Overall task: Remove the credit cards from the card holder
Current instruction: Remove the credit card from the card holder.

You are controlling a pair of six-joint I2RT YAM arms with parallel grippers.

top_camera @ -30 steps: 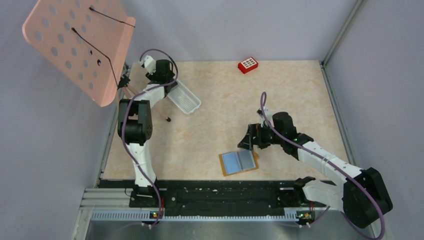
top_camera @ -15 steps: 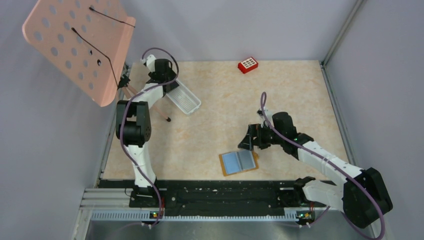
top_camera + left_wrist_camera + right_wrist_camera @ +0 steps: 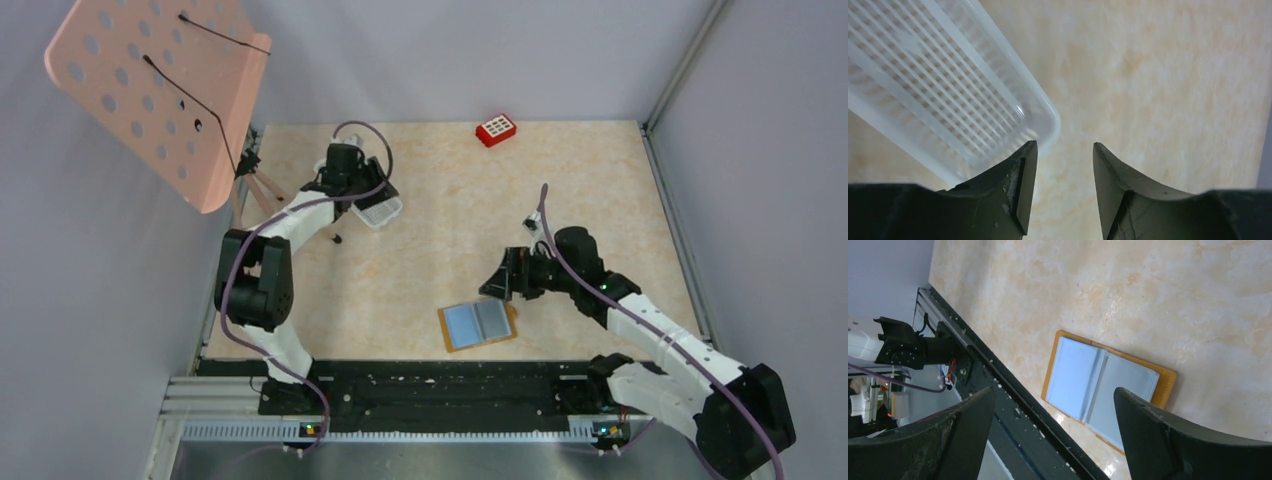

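Observation:
The card holder (image 3: 478,325) lies open near the table's front edge, a tan-brown folder showing two light blue pages. In the right wrist view the card holder (image 3: 1075,375) sits just beyond my fingers. No credit cards show; any are hidden by the pages. My right gripper (image 3: 498,283) hovers just behind and above the holder, open wide with nothing between its jaws (image 3: 1054,390). My left gripper (image 3: 376,197) is far off at the back left, over the near end of the white mesh tray (image 3: 384,213). It is open and empty (image 3: 1064,145).
The white mesh tray's rim (image 3: 1045,102) lies just left of the left fingers. A red block (image 3: 496,129) sits at the back. A pink perforated board (image 3: 160,90) on a stand overhangs the left corner. The black rail (image 3: 430,385) borders the near edge.
The left arm has swung right and forward from the back-left corner to the tray's near end, and its jaws have narrowed a little. The right arm has shifted slightly; the holder has not moved.

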